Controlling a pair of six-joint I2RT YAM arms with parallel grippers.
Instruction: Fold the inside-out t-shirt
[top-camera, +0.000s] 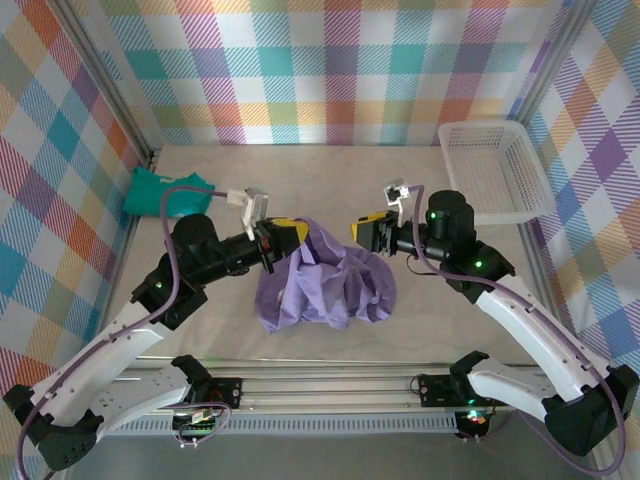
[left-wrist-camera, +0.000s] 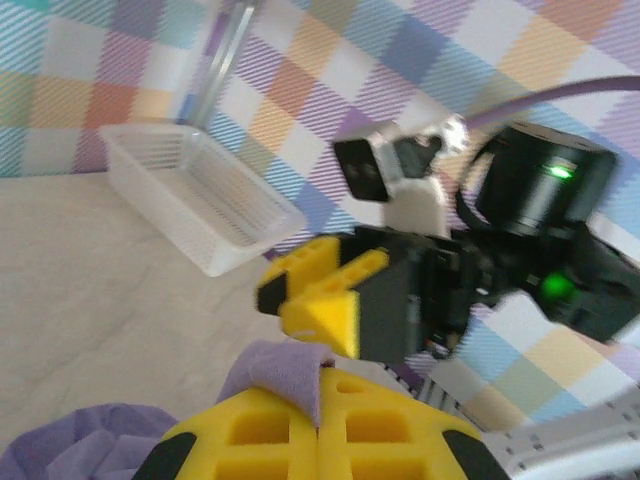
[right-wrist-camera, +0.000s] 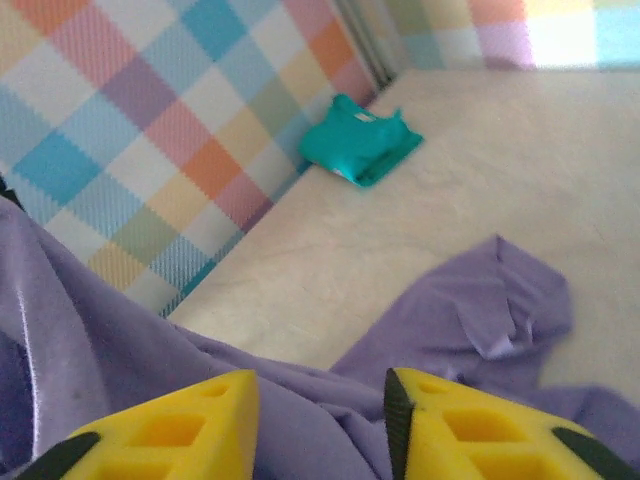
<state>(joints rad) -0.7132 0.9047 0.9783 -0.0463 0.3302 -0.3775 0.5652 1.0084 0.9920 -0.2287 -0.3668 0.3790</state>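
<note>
The lavender-purple t-shirt (top-camera: 322, 282) is bunched in a heap at the middle of the table, partly lifted. My left gripper (top-camera: 284, 232) holds its upper left edge. In the left wrist view the yellow fingers (left-wrist-camera: 260, 430) are pressed together with a fold of purple cloth (left-wrist-camera: 285, 372) pinched between them. My right gripper (top-camera: 363, 230) hovers at the shirt's upper right, facing the left one, and also appears there as the right gripper (left-wrist-camera: 318, 292). Its fingers (right-wrist-camera: 170, 432) stand apart and empty, with shirt fabric (right-wrist-camera: 470, 300) beyond and below them. Lettering and neck tag are hidden.
A teal-green folded garment (top-camera: 160, 192) lies at the back left by the wall, seen again as the teal garment (right-wrist-camera: 360, 145). A white mesh basket (top-camera: 495, 168) stands at the back right. Checked walls enclose the table (top-camera: 320, 175).
</note>
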